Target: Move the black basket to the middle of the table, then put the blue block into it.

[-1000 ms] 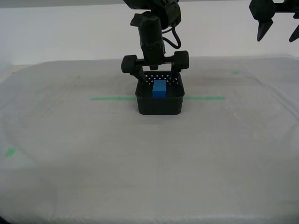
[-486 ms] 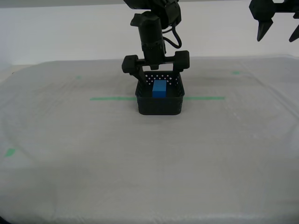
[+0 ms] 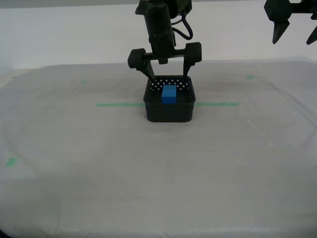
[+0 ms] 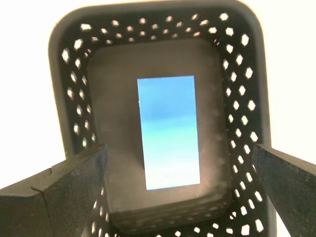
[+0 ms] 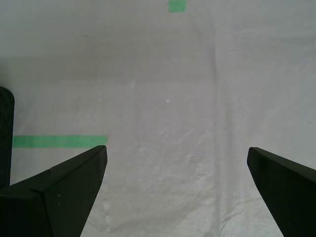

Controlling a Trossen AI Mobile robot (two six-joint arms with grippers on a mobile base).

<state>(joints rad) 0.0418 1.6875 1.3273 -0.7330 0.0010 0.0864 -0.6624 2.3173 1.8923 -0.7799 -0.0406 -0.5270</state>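
The small, solid bright blue rectangular block (image 3: 169, 93) lies inside the perforated square black plastic basket (image 3: 169, 111), mid-table on the whitish-grey cloth-covered table (image 3: 99, 163). The block is judged light, rigid and smooth, best pinched across its narrow faces. My second gripper (image 3: 165, 66) hangs wide open and empty above it; my first gripper (image 3: 296, 33) is likewise spread with nothing held.

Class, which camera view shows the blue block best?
The second wrist view: the blue block fills the middle, its whole top face visible. The exterior view shows it small, partly behind the black basket wall. The first wrist view lacks it.
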